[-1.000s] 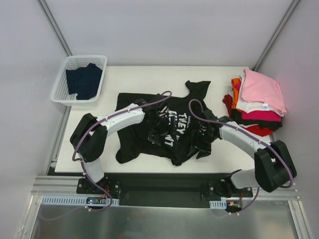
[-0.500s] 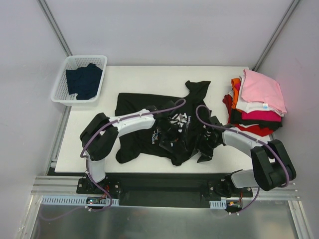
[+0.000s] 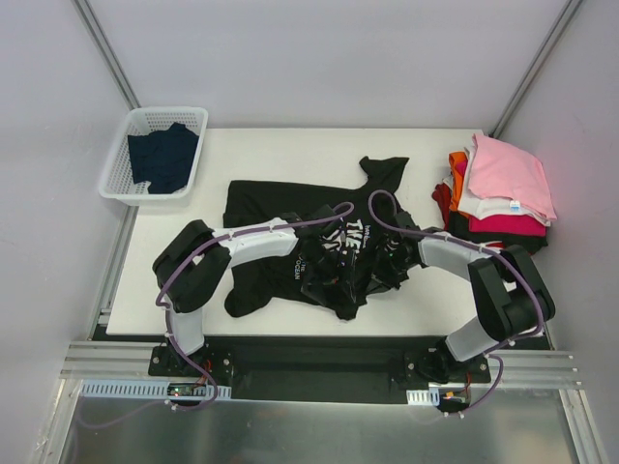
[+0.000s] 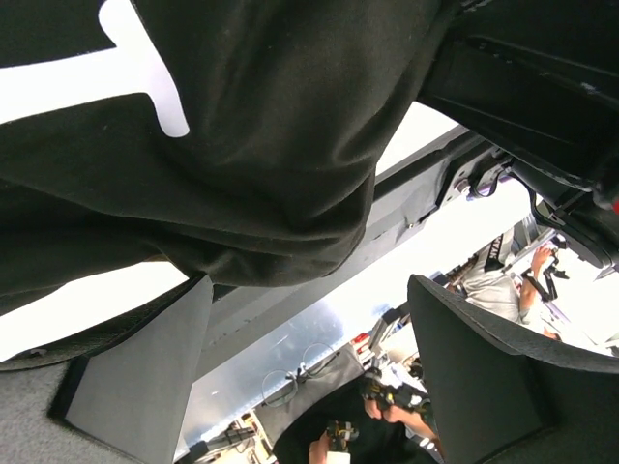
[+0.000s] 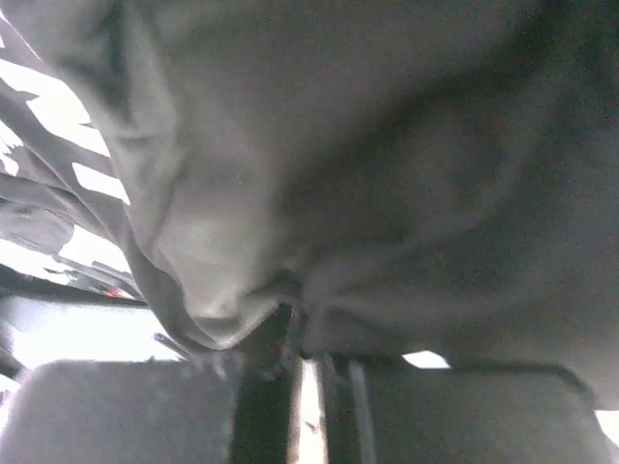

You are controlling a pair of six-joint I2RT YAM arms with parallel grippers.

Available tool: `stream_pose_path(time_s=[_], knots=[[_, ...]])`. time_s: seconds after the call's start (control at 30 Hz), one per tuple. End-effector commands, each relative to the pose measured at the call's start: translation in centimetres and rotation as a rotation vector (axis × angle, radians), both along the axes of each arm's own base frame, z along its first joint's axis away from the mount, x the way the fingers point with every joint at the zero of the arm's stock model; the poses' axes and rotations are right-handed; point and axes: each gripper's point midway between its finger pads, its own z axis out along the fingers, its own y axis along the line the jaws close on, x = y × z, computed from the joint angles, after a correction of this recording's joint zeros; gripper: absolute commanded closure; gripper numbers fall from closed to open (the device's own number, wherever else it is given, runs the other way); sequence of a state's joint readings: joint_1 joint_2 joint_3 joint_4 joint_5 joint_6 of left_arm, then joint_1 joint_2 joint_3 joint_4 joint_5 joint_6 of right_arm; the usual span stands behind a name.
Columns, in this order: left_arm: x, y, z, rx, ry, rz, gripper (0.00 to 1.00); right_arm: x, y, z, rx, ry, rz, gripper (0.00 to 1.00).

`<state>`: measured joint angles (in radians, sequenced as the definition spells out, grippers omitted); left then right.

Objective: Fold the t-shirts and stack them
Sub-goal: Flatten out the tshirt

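- While the black t-shirt point(image 3: 319, 232) sprawls crumpled across the middle of the table point(image 3: 290, 150), we see bare tabletop behind it and a narrow strip along the near edge.
- We find the white basket point(image 3: 116, 164) holding a dark navy tee point(image 3: 162, 155) at the far left corner, and the stack of folded tees point(image 3: 498, 198) at the right edge.
- We see the left gripper point(image 4: 309, 377) spread wide, soft black cloth draped just above its fingers.
- We see the right gripper point(image 5: 305, 372) pinched shut on a fold of the black t-shirt.
- White printed lettering breaks the matte fabric.
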<state>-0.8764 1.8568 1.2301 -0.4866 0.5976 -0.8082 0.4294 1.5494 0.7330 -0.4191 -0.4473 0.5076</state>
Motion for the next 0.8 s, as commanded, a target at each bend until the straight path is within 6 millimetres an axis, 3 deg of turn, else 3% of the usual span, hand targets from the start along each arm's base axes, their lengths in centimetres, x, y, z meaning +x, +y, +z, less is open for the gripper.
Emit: stream_pose_path(time_s=[0.0, 0.03, 0.2, 0.23, 0.37, 0.4, 0.5, 0.53, 0.6, 0.63, 0.77], knots=[[1.3, -0.9, 2.8, -0.068, -0.057, 0.006, 0.17, 1.3, -0.3, 3.1, -0.058, -0.064, 0.019, 0.99], [1.4, -1.0, 2.9, -0.073, -0.058, 0.007, 0.17, 0.6, -0.7, 3.6, -0.073, -0.036, 0.023, 0.99], [2.8, -1.5, 3.7, -0.096, -0.083, 0.016, 0.17, 1.0, -0.9, 7.6, -0.082, -0.063, 0.040, 0.98], [3.0, -1.6, 3.8, -0.098, -0.087, 0.020, 0.17, 1.6, -0.6, 8.7, -0.080, -0.079, 0.044, 0.98], [3.9, -1.8, 4.5, -0.112, -0.105, 0.032, 0.17, 4.0, 0.2, 9.2, -0.087, -0.092, 0.074, 0.97], [4.1, -1.8, 4.7, -0.115, -0.110, 0.037, 0.17, 4.6, 0.5, 8.2, -0.098, -0.062, 0.084, 0.97], [4.0, -1.4, 4.8, -0.105, -0.117, 0.051, 0.17, 7.4, 2.2, 8.0, -0.068, -0.085, 0.098, 0.97], [4.0, -1.2, 4.6, -0.096, -0.119, 0.056, 0.17, 8.1, 2.6, 6.2, -0.077, -0.052, 0.111, 0.97], [3.4, -0.4, 4.2, -0.078, -0.112, 0.064, 0.16, 10.2, 3.9, 6.0, -0.050, -0.067, 0.122, 0.97], [3.3, -0.2, 4.2, -0.075, -0.114, 0.067, 0.17, 10.8, 4.2, 3.8, -0.062, -0.022, 0.127, 0.97], [2.8, 0.7, 3.9, -0.054, -0.119, 0.082, 0.16, 12.7, 5.8, 1.0, -0.031, 0.025, 0.149, 0.92]])
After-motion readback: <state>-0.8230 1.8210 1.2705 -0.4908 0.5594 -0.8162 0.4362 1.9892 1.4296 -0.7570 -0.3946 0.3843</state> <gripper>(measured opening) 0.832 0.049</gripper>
